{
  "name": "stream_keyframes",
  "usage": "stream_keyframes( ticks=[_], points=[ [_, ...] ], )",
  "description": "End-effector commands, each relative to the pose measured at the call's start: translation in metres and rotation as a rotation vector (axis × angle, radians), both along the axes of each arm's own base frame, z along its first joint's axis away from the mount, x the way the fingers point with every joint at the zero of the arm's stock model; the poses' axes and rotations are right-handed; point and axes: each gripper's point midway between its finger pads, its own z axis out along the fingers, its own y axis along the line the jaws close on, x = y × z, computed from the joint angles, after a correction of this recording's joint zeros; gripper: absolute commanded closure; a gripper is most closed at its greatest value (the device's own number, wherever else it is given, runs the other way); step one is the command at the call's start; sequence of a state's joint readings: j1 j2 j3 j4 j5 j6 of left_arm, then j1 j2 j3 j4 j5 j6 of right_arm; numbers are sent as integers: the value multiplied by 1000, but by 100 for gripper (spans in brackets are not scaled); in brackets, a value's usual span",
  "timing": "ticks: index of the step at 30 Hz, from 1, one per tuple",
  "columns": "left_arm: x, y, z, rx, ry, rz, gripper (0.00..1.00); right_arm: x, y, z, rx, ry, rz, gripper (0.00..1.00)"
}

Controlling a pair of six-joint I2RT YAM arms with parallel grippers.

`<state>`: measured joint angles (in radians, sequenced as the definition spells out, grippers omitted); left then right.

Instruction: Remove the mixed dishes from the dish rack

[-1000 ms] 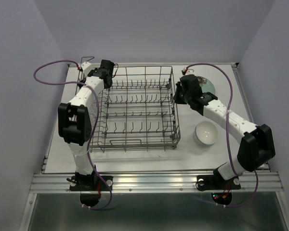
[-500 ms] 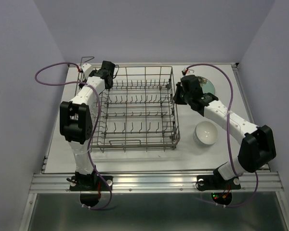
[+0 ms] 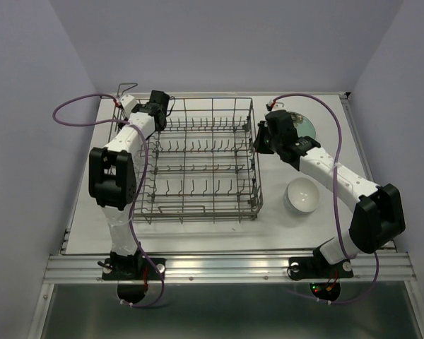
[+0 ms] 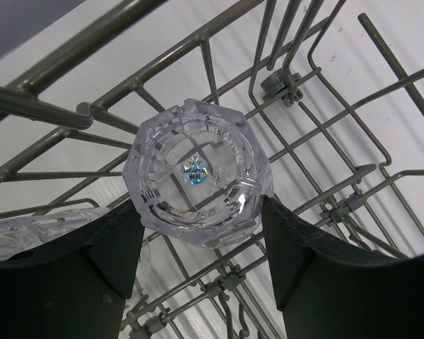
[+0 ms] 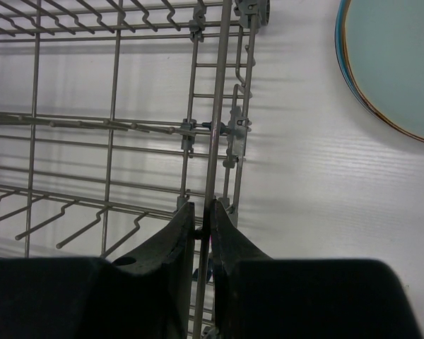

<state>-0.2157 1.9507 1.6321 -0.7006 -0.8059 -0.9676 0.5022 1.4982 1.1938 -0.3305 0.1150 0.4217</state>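
Observation:
The grey wire dish rack (image 3: 205,162) stands mid-table. My left gripper (image 3: 157,106) is at its far left corner. In the left wrist view my left gripper (image 4: 201,212) has both fingers against the sides of a small clear textured glass (image 4: 198,173) standing on the rack's wires (image 4: 325,92). A second clear glass (image 4: 14,236) shows at the left edge. My right gripper (image 3: 263,138) is shut on the rack's right rim wire; in the right wrist view my right gripper (image 5: 202,212) pinches the wire of the rack (image 5: 113,120).
A pale green plate (image 3: 307,127) lies on the table right of the rack, also in the right wrist view (image 5: 396,63). A white bowl (image 3: 302,195) sits near the front right. Purple cables loop over both arms.
The left arm's elbow has shifted slightly up and right. The right arm and the rack have not visibly moved.

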Motion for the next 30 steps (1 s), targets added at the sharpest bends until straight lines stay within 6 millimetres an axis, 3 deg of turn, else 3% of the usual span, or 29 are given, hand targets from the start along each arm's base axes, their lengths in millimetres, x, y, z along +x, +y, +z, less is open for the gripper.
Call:
stream_keyframes(
  ticks=[1, 6, 10, 17, 22, 26, 30],
  points=[
    [-6, 9, 53, 17, -114, 29, 77, -21, 31, 8, 83, 16, 154, 92],
    [-8, 2, 87, 39, -162, 0, 100, -22, 33, 7, 87, 20, 167, 97],
    [-8, -5, 104, 81, -175, -33, 100, -22, 32, 7, 83, 18, 163, 97],
    [-11, -12, 115, 138, -146, -65, 100, -21, 32, 8, 80, 13, 165, 97],
    [-15, -23, 145, 149, -192, -87, 100, -20, 32, 13, 86, 2, 161, 96],
    [-19, -38, 186, 105, -282, -149, 100, -18, 34, 27, 108, -28, 162, 88],
    [-21, -67, 219, 34, -383, -276, 100, -15, 37, 52, 143, -81, 163, 68]
  ],
)
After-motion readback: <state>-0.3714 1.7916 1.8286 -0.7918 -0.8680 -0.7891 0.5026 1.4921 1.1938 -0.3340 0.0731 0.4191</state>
